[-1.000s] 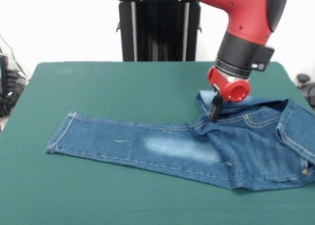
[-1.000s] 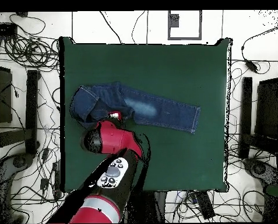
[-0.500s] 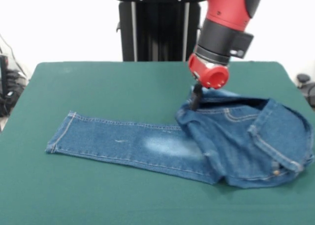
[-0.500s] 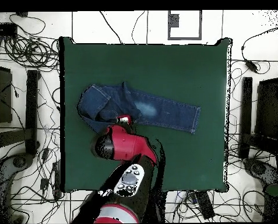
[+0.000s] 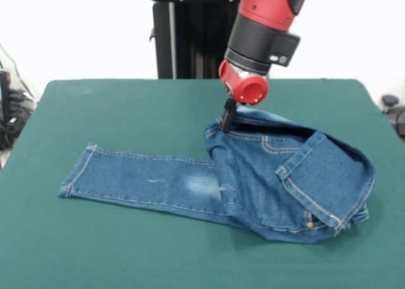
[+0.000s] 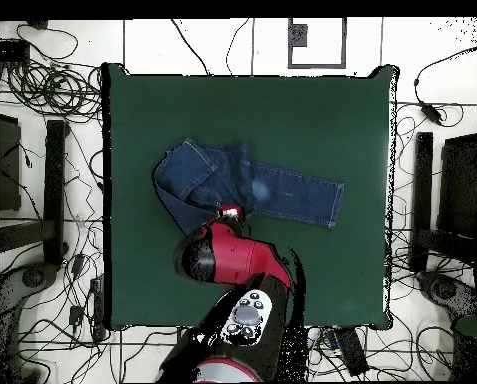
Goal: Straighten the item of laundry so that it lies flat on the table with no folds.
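The blue denim jeans (image 5: 272,175) lie on the dark green table (image 5: 126,251). One leg stretches flat toward the left in the front view, ending in a hem (image 5: 79,172). The waist end is bunched and folded over itself on the right. My gripper (image 5: 228,117) hangs from the red arm and is shut on a lifted edge of the jeans at the fold's far left corner. In the overhead view the jeans (image 6: 282,192) lie left of centre and the red arm covers the gripper (image 6: 230,213).
The robot's black pedestal (image 5: 202,36) stands behind the table. Cables and stands (image 6: 42,200) surround the table on the floor.
My gripper has moved left in the front view, dragging the held denim edge with it. The waist part has rolled over and bunched further onto the flat leg.
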You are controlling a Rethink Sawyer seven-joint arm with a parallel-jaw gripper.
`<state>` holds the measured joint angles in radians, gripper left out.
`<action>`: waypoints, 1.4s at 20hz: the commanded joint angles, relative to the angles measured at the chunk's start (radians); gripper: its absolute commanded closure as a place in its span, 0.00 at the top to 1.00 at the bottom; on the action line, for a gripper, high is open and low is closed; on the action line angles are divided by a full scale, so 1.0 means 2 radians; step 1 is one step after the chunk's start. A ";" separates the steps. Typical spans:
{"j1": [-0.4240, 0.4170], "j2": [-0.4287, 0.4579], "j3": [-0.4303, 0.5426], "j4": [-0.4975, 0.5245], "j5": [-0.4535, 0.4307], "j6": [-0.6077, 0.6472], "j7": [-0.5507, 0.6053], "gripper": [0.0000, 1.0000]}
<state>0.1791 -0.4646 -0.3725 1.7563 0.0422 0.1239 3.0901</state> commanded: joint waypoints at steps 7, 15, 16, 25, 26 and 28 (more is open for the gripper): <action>-0.003 0.023 0.053 0.039 -0.027 -0.011 0.005 0.00; 0.005 -0.104 0.033 0.081 -0.035 0.090 -0.020 0.00; 0.005 -0.127 0.031 0.085 -0.035 0.107 -0.027 0.00; -0.047 -0.306 0.054 0.081 -0.038 0.295 -0.125 0.00; -0.049 -0.321 0.052 0.074 -0.038 0.321 -0.132 0.00; -0.054 -0.350 0.051 0.060 -0.035 0.371 -0.143 0.00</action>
<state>0.1059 -0.9254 -0.3590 1.8511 -0.0014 0.5479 3.0801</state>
